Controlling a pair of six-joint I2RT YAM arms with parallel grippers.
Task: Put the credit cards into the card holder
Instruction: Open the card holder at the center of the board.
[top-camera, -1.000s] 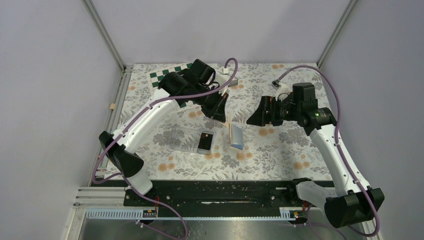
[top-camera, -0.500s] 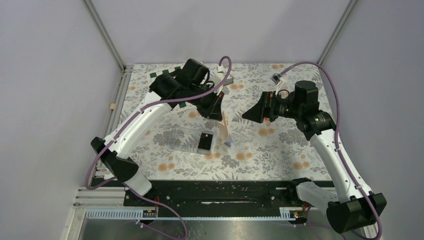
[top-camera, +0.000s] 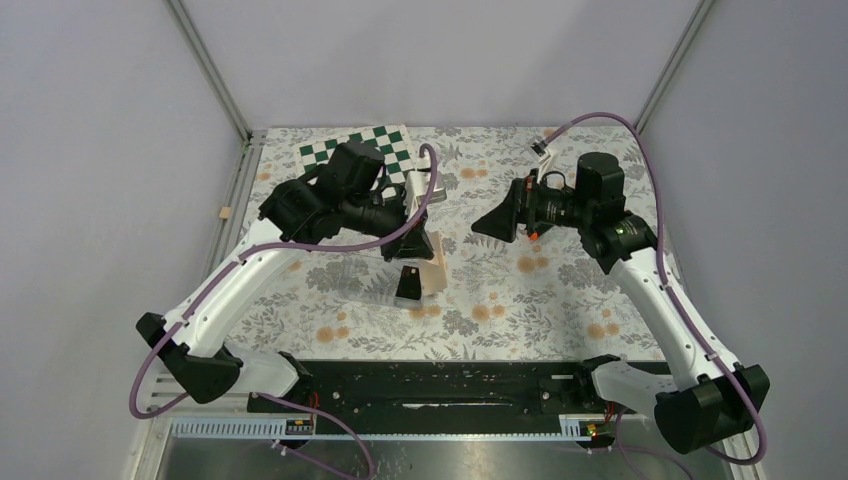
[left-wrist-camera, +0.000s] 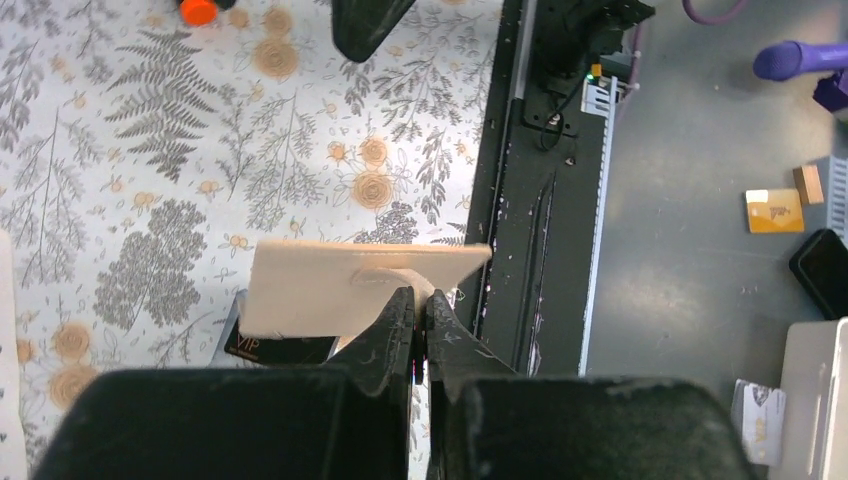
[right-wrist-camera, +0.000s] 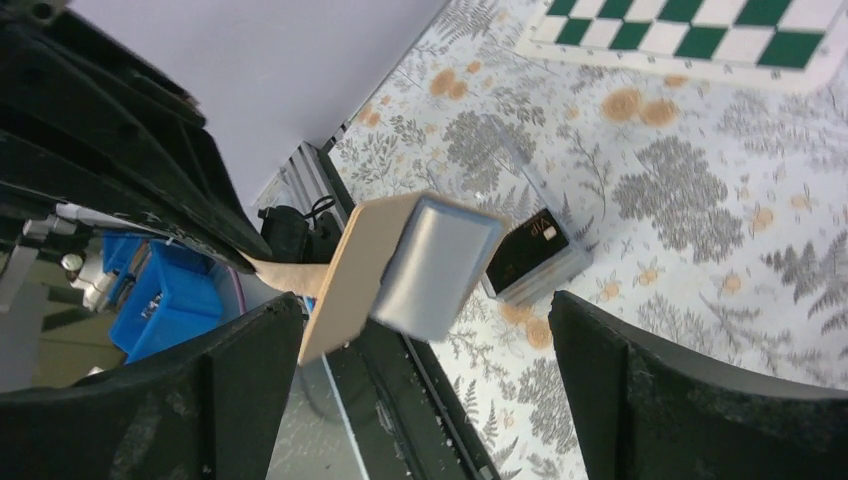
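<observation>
The tan card holder (top-camera: 433, 264) hangs off the table, and my left gripper (top-camera: 426, 248) is shut on its small flap. In the left wrist view the card holder (left-wrist-camera: 330, 288) spreads flat beyond my left gripper (left-wrist-camera: 420, 300). From the right wrist I see it part open, the tan outside (right-wrist-camera: 350, 262) beside a grey-blue lining (right-wrist-camera: 440, 265). A black credit card (top-camera: 408, 285) marked VIP (left-wrist-camera: 275, 348) lies in a clear tray just left of the holder. My right gripper (top-camera: 488, 222) hovers open to the right, facing the holder, with nothing between its fingers (right-wrist-camera: 250, 380).
The clear plastic tray (top-camera: 365, 272) sits left of centre on the floral cloth. A green-and-white checkerboard (top-camera: 362, 150) lies at the back left. An orange marker tip (left-wrist-camera: 198, 10) shows on the cloth under the right gripper. The black base rail (top-camera: 440, 385) runs along the near edge.
My left arm has lifted the card holder off the cloth and swung it left to the tray's edge. The right gripper has drawn back and up, still open.
</observation>
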